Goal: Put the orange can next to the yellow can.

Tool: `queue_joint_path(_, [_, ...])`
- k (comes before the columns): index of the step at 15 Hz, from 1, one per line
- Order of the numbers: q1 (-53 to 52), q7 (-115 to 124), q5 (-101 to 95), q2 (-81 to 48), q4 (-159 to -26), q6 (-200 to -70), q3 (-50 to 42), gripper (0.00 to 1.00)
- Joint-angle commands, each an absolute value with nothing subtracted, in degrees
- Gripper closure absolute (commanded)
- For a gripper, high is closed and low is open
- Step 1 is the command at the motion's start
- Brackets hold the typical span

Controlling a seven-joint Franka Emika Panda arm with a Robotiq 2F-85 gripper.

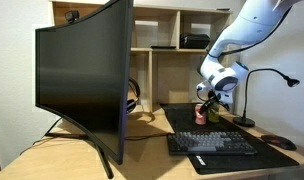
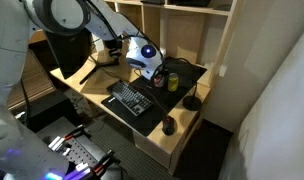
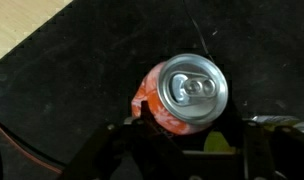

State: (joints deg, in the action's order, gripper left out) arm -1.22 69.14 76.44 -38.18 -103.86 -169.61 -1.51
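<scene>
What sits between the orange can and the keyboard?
Nothing stands there. In an exterior view only bare black desk mat separates the orange can from the keyboard.

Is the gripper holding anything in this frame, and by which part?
Cannot be told. The orange can sits between the jaws of the gripper, which flank its side wall, but the wrist view shows no clear contact.

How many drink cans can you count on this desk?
2. The orange can is between the jaws of the gripper; the yellow can stands close beside it. Others could be hidden behind the monitor.
</scene>
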Motion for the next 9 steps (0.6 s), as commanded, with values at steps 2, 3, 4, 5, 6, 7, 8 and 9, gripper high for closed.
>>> queue_joint_path(2, [-1.06,71.31,76.46,-39.87,-102.61,-171.43,-2.64,0.58])
queue_joint_path(3, [-1.01,71.55,76.42,-39.83,-102.64,-171.22,-2.66,0.58])
queue_joint_path(4, [-1.24,71.64,76.31,-39.94,-102.67,-171.50,-2.67,0.58])
queue_joint_path(5, [-1.42,71.82,76.18,-40.19,-102.64,-171.63,-2.65,0.58])
queue_joint_path(6, [-1.46,71.81,76.25,-40.29,-102.59,-171.74,-2.56,0.58])
queue_joint_path(7, [-1.45,72.07,76.25,-40.33,-102.81,-171.49,-2.50,0.08])
queue_joint_path(8, [-1.38,71.99,76.14,-40.22,-102.98,-171.13,-2.41,0.06])
queue_joint_path(9, [-1.38,71.90,76.27,-40.19,-102.97,-171.27,-2.34,0.03])
